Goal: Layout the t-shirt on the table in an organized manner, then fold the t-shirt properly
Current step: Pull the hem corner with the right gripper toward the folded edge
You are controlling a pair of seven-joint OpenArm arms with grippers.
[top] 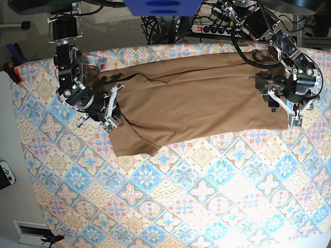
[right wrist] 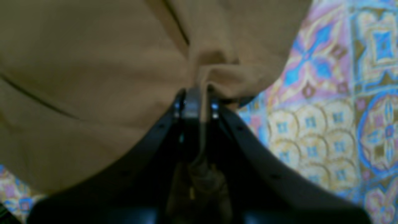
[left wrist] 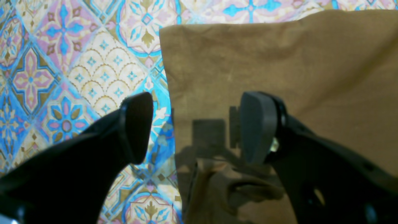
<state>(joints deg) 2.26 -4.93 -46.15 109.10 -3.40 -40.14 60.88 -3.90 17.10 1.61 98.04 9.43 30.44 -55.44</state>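
The tan-brown t-shirt (top: 196,98) lies spread lengthwise across the far half of the table (top: 181,196). At its left end my right gripper (top: 111,114) is raised above the table. In the right wrist view a bunched fold of the t-shirt (right wrist: 93,77) is pinched between the narrow jaws of that gripper (right wrist: 199,99). My left gripper (top: 283,107) hovers at the shirt's right end. Seen from the left wrist, the gripper (left wrist: 196,127) is open and straddles the t-shirt's (left wrist: 279,62) straight edge, one finger over the patterned table (left wrist: 62,62), the other over cloth.
A power strip with cables (top: 212,28) lies beyond the table's far edge. A red clamp (top: 15,72) sits at the left edge, and a white controller (top: 6,173) lies off the table on the left. Patterned cloth covers the near half.
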